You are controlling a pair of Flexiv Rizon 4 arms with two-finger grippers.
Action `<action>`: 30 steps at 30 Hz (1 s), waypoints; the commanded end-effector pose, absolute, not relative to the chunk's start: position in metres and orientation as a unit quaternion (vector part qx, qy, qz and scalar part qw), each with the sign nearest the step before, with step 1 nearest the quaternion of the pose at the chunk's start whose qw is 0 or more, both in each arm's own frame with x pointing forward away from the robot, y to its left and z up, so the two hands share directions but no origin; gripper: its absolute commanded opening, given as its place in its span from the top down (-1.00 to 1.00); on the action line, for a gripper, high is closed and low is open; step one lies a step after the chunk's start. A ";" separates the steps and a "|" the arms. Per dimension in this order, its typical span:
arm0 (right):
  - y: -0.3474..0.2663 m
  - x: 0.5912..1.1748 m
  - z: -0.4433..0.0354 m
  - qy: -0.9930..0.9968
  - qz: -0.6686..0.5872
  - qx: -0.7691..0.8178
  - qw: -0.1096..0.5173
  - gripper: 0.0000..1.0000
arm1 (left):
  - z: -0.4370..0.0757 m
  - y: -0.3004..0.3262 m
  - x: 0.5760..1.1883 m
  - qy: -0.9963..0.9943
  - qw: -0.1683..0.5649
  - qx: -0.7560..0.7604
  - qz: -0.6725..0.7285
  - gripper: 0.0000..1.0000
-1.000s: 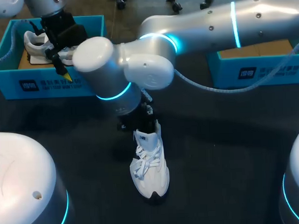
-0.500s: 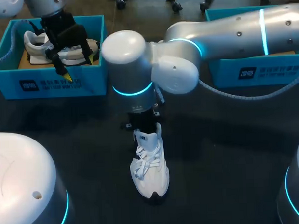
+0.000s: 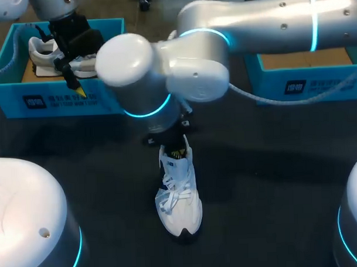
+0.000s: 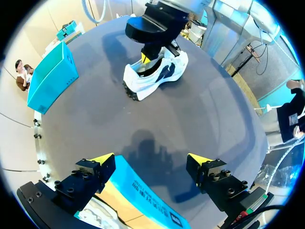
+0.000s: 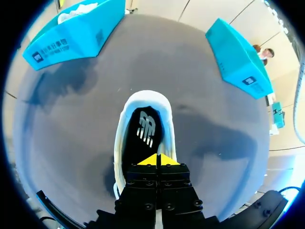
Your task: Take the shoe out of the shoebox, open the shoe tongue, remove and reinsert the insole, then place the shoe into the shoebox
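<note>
White sneaker [image 3: 180, 204] sits centre frame, my right gripper [image 5: 157, 160] pinched closed over its opening, presumably to press the insole into place.

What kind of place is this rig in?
Probably a robot lab test cell: two arms over a dark table, a white shoe on it, teal shoeboxes at the back.

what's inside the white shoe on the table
A dark insole with a pale logo lines the white shoe. The right gripper, tips together, sits over the opening and hides the rest of the inside.
</note>
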State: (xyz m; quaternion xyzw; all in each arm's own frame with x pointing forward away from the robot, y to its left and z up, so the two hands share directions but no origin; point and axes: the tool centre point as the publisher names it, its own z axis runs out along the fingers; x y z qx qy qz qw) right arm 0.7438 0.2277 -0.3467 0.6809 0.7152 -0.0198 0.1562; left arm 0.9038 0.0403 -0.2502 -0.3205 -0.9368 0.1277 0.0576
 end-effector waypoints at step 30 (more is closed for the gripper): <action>0.226 0.744 -0.419 0.717 -0.024 0.696 0.030 1.00 | -0.250 0.041 0.904 -0.937 0.058 -0.321 0.126 -1.00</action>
